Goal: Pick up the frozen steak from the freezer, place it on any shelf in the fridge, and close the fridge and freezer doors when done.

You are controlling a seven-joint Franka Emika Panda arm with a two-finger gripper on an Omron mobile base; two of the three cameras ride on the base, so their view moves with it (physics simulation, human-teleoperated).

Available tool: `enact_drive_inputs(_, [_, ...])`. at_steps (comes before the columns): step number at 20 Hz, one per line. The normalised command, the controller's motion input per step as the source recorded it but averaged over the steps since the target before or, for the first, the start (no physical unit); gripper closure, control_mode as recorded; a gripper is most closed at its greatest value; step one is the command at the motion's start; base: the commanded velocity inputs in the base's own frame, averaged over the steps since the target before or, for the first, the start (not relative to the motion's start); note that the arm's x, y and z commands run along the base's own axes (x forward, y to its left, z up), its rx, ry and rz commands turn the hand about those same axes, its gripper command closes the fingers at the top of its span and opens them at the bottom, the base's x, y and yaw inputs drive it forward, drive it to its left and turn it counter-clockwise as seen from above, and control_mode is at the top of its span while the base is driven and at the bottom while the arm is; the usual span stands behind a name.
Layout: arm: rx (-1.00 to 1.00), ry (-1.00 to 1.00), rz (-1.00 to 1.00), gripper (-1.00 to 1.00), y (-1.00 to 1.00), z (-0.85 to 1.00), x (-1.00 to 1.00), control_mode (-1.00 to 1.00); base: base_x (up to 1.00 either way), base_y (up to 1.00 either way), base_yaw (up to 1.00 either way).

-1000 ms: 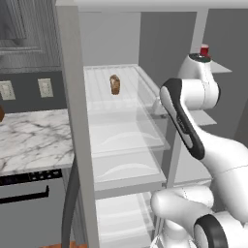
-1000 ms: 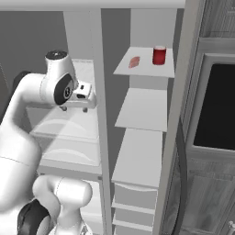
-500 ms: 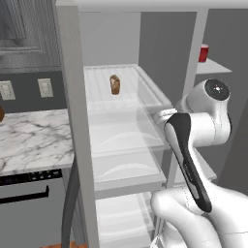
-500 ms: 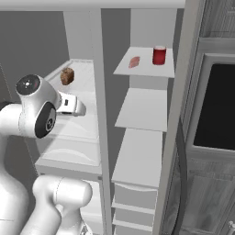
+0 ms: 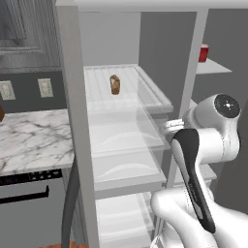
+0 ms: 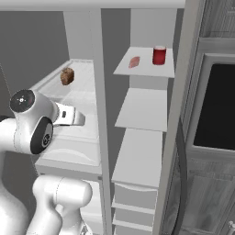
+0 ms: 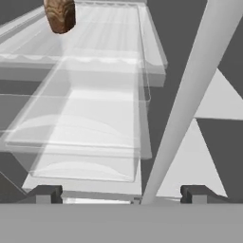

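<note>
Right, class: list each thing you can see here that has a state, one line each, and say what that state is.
frozen steak: lying flat on the top freezer shelf, beside the red can
red can: upright
brown lump: upright on the top clear fridge shelf
freezer: open
fridge: open
gripper: open, holding nothing

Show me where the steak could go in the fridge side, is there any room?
Lots. The top clear shelf holds just the brown lump near its back, so its front is bare. The shelves below look bare. The freezer shelf is busier: the steak lies beside the red can.
</note>
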Motion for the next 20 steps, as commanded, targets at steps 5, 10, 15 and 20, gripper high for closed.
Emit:
enact_drive_inputs(5, [0.00, 0.00, -0.06, -1.00, -0.17, 0.00, -0.08, -1.00, 0.00, 0.00, 0.00])
enact_drive_inputs(10, [0.00, 0.00, -0.02, -1.00, -0.36, 0.00, 0.00, -1.00, 0.00, 0.00, 0.00])
enact_drive_inputs(15, [0.01, 0.00, 0.00, -1.00, -0.49, 0.00, 0.00, -1.00, 0.00, 0.00, 0.00])
enact_drive_inputs(20, [0.00, 0.01, 0.00, -1.00, -0.25, 0.00, 0.00, -1.00, 0.00, 0.00, 0.00])
